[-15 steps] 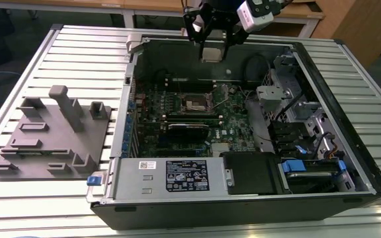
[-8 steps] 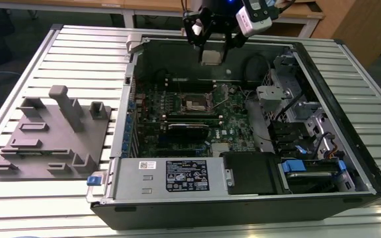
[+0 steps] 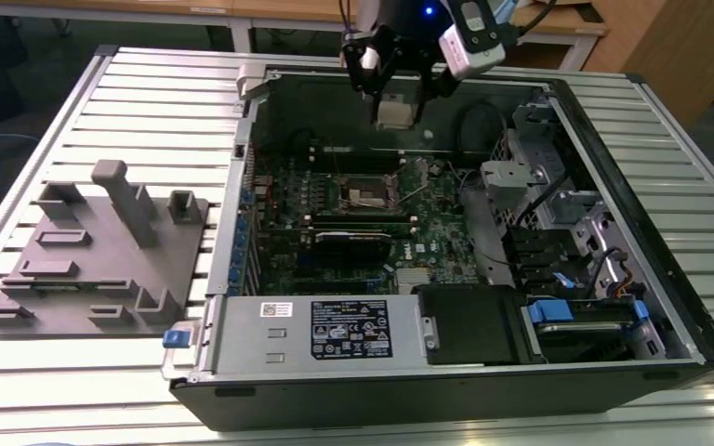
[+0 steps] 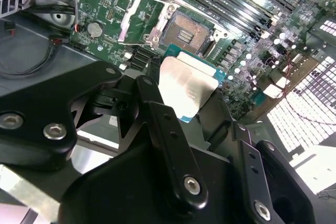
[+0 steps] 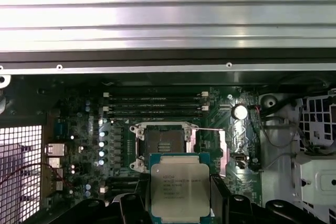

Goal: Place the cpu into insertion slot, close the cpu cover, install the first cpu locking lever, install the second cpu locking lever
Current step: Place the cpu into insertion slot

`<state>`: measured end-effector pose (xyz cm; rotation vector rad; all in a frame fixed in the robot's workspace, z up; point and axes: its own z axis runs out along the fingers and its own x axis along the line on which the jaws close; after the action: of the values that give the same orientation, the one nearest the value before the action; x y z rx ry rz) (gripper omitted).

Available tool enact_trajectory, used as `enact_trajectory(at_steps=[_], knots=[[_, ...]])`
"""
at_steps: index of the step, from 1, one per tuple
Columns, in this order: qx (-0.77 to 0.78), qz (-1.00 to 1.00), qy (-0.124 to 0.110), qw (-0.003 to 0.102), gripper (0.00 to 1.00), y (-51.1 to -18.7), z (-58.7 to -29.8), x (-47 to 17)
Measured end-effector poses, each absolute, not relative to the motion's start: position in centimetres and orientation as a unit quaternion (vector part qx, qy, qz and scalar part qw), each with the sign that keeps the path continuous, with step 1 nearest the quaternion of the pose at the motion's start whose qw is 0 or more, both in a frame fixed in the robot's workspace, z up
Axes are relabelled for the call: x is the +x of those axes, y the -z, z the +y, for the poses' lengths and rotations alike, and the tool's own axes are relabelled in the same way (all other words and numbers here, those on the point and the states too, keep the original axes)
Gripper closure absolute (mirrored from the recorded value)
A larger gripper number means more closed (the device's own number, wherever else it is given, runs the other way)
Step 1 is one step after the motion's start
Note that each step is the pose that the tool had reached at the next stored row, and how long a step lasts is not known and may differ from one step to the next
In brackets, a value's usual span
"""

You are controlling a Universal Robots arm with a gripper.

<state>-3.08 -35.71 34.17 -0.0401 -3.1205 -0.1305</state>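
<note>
Wide slatted desk [image 3: 146, 102], and lying on its side across it, the open computer case [image 3: 332, 400], green motherboard [image 3: 438, 246] facing up. Off to the exterior view's left sits a grey moulded fixture tray [image 3: 85, 297].

Up at the far end of the case, the gripper [image 3: 397, 110] hangs above the board, fingers pinched on the cpu [image 3: 397, 115]. In both wrist views the black fingers clamp opposite edges of that chip and its silver top is in plain sight. The cpu is in the air, well clear of the board, not seated.

Below it, the insertion slot [image 5: 164, 144] shows in the first wrist view, contact field bare, and the chip hovers just to one side of it rather than squarely over it. The cpu cover [image 4: 134, 18] stands swung open at the slot's edge in the second wrist view.
</note>
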Motion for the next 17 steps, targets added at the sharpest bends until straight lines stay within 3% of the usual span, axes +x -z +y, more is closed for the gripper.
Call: enact_trajectory(at_steps=[17], knots=[[-0.013, -0.999, 0.042, 0.009, 0.46, -33.38, -35.71, -3.08]])
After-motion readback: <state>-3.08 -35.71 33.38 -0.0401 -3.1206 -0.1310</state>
